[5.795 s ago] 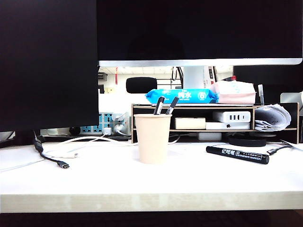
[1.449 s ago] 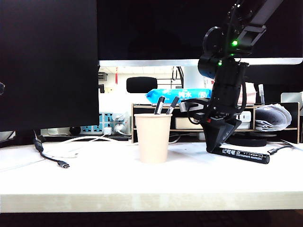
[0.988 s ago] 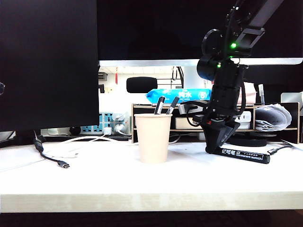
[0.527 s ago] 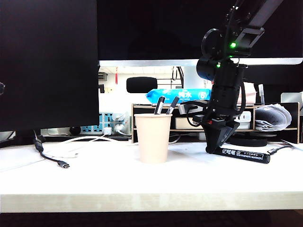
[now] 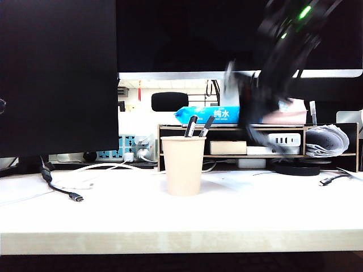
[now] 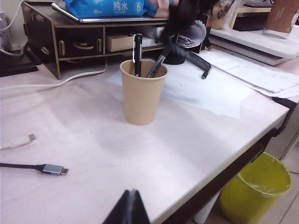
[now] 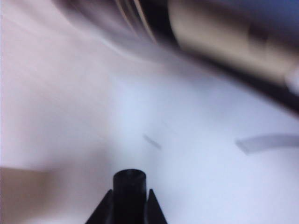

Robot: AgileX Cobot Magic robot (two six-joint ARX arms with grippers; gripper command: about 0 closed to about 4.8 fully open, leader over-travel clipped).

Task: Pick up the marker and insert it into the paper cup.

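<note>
Right hand (image 7: 128, 205) grips the marker (image 7: 129, 184) — level it upright over the cup (image 5: 183, 164), upper right; left hand (image 6: 128, 212) closed, idle.

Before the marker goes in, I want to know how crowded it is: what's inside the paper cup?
Two thin pens stand in the paper cup, their tops above the rim. Its wall hides whatever lies lower.

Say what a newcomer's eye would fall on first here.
The cup at the table's middle, with two pens sticking out. Above and right of it the right gripper is a dark blur, shut on the marker. The left gripper sits at the near edge.
</note>
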